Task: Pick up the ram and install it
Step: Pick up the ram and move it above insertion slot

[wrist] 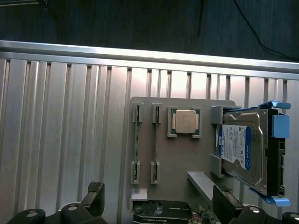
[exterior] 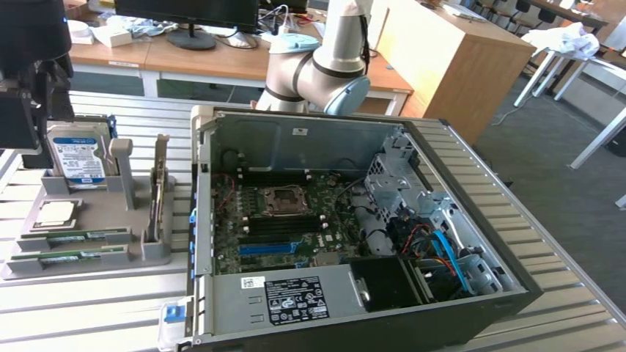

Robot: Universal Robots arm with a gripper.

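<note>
Two thin green ram sticks stand on edge in slots of the grey parts holder (wrist: 180, 161): one ram stick (wrist: 136, 142) and a second ram stick (wrist: 155, 142) beside it. In the exterior view the ram sticks (exterior: 73, 238) sit at the holder's front, at the exterior view's left. My gripper (wrist: 161, 200) hangs above the holder and touches nothing. It is open, its dark fingers (wrist: 93, 193) spread wide with nothing between them. In the exterior view the gripper (exterior: 37, 110) is a dark mass over the holder's far end.
The holder also carries a silver processor chip (wrist: 184, 122), a hard drive (wrist: 243, 151) with a blue-white label and an upright graphics card (exterior: 157, 194). The open computer case (exterior: 293, 147) with its motherboard (exterior: 284, 220) lies to the exterior view's right on the ribbed metal table (wrist: 65, 140).
</note>
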